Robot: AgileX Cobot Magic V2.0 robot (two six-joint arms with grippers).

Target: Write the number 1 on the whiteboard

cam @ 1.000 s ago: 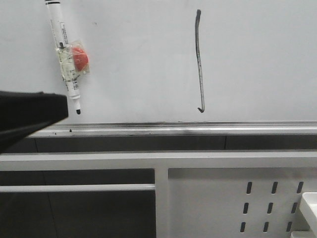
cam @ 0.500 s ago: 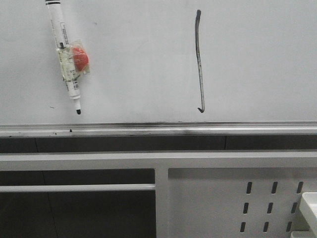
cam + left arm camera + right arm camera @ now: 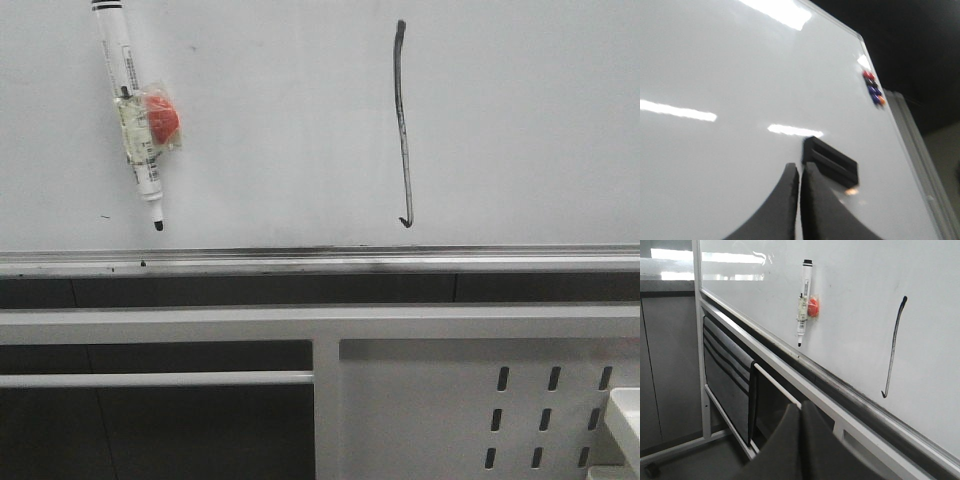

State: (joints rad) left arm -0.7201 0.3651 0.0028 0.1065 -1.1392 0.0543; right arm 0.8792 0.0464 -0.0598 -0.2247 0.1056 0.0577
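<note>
The number 1 (image 3: pixel 403 125) is a thin dark grey stroke with a small hook at its foot, on the whiteboard (image 3: pixel 280 130); it also shows in the right wrist view (image 3: pixel 892 347). A white marker (image 3: pixel 130 110) with a red magnet hangs on the board at the left, tip down; the right wrist view shows it too (image 3: pixel 803 302). My left gripper (image 3: pixel 800 172) is shut and empty, close to the whiteboard (image 3: pixel 715 65). My right gripper (image 3: pixel 801 407) is shut and empty, below the board's silver rail (image 3: pixel 790 357). Neither gripper shows in the front view.
A black eraser (image 3: pixel 832 162) and several coloured magnets (image 3: pixel 873 90) sit on the board near my left gripper. Below the rail (image 3: pixel 320 260) stands a white metal frame (image 3: pixel 320 325) with oval slots (image 3: pixel 548 415) and a grey fabric pocket (image 3: pixel 727 380).
The dark arm at the left edge of the front view two seconds ago has withdrawn out of sight. The stroke and marker have not moved.
</note>
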